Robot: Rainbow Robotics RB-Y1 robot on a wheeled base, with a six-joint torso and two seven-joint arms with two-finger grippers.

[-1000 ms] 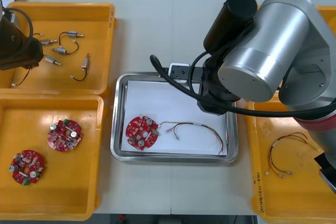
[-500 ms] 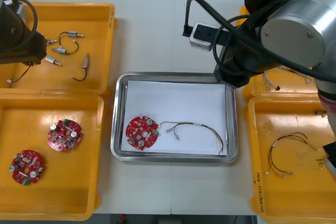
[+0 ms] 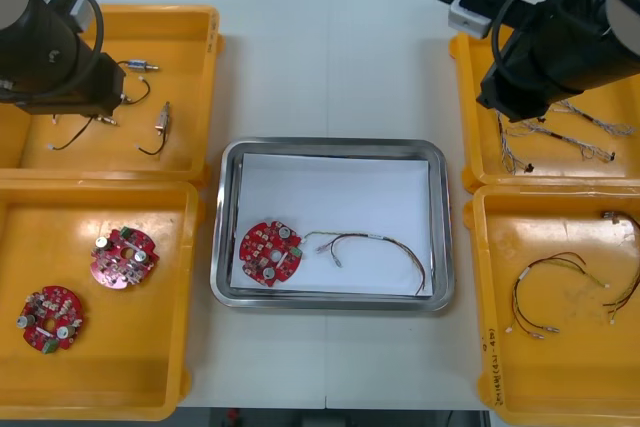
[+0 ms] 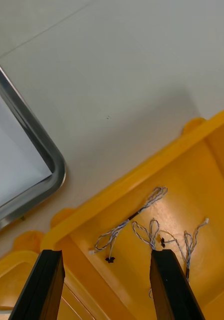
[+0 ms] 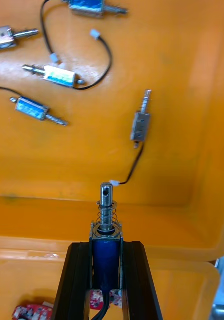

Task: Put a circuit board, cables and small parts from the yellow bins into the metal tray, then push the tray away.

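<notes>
Small metal part [image 5: 106, 215] in left gripper [image 5: 106, 248].

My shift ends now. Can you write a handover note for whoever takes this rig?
Left gripper: shut on a small metal part, over the far left yellow bin.
Right gripper: open, over the far right yellow bin's blue and white cables.
Done: circuit board and red and yellow cable lie in the metal tray.
Left: part into tray, probably a blue and white cable too, then push the tray away.

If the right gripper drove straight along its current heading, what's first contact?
Likely the twisted blue and white cables lying in the yellow bin. The open right gripper points at them with nothing between, though depth is unclear.
</notes>
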